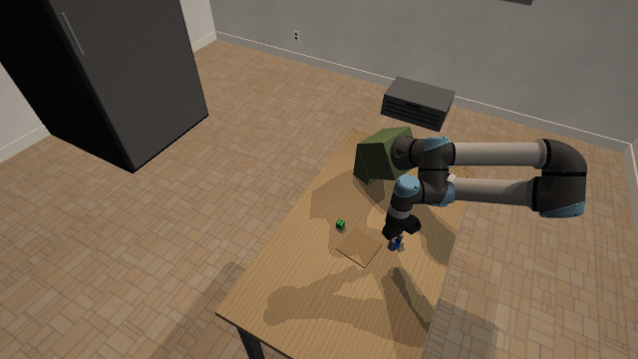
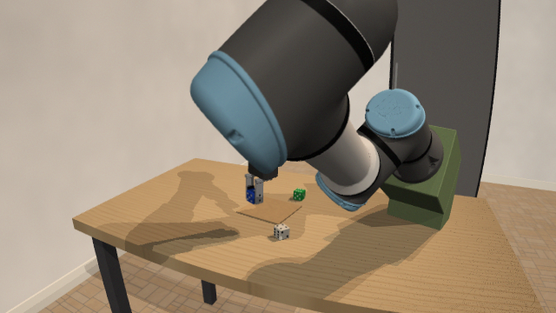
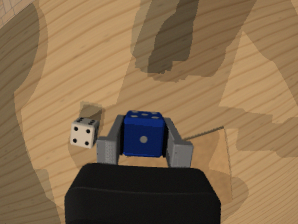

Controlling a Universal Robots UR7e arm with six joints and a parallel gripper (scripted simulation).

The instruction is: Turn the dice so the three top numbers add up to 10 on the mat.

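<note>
My gripper [image 1: 397, 245] [image 2: 254, 196] [image 3: 143, 128] is shut on a blue die [image 1: 396, 243] [image 2: 250, 195] [image 3: 143, 132] and holds it well above the table at one edge of the brown mat [image 1: 359, 247] [image 2: 269, 210] [image 3: 212, 163]. A white die [image 2: 281, 231] [image 3: 83, 133] lies flat on the bare table beside the mat, close to the gripper. A green die [image 1: 341, 224] [image 2: 299, 194] lies on the table off the mat's other side. No die lies on the mat.
A green box [image 1: 379, 155] [image 2: 427, 191] stands at the back of the wooden table [image 1: 324, 299] [image 2: 391, 269], near the arm's base. The arm reaches over the table's back half. The table edges are well away on both sides of the mat.
</note>
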